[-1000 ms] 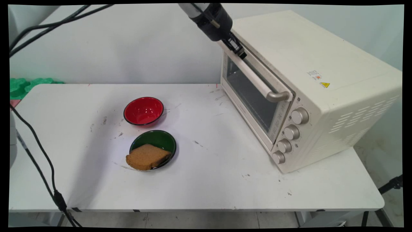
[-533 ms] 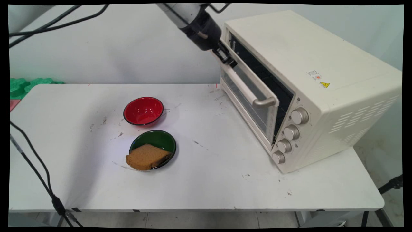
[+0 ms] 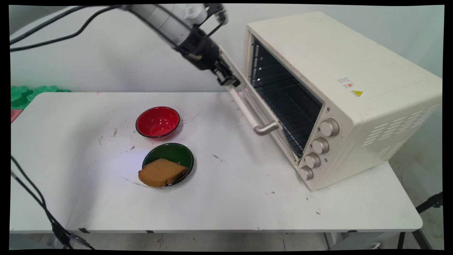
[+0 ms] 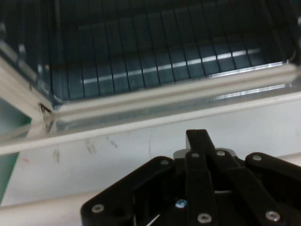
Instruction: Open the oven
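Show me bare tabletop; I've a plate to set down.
Free: the near strip of the white table in front of the green bowl holding brown bread, and left of the red bowl. Crowded: between the bowls and the cream toaster oven's open door, where the black gripper is.

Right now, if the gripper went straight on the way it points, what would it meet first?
Probably the oven door right at the gripper, near its handle; whether they already touch is unclear.

Your main view stands above the near side of the scuffed white table (image 3: 226, 198), facing the wall, taking in everything, your hand view sits close behind the black two-finger gripper (image 4: 200, 141), both share the cream toaster oven's (image 3: 339, 71) open dark cavity (image 4: 155, 52).
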Controlling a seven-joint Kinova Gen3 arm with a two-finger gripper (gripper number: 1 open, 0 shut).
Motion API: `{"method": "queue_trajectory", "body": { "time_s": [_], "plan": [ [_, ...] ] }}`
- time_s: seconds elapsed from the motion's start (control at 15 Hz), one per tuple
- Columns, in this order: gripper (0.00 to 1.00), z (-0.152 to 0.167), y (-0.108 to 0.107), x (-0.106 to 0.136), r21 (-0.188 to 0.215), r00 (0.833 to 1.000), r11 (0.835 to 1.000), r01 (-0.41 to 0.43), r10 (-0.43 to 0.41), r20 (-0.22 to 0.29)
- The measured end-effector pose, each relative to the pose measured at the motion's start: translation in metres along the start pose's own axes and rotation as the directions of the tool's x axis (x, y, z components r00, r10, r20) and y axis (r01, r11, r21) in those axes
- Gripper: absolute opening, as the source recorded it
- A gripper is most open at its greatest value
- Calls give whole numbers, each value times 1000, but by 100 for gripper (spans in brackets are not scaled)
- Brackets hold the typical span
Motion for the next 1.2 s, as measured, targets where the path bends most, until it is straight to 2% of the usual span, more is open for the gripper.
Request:
{"method": "queue_trajectory", "body": {
  "time_s": [0.53,1.2],
  "plan": [
    [0,-5,14,-74,-17,1000,1000,-18,18,2],
    [0,14,31,-160,-30,996,999,-24,22,-88]
  ]
}}
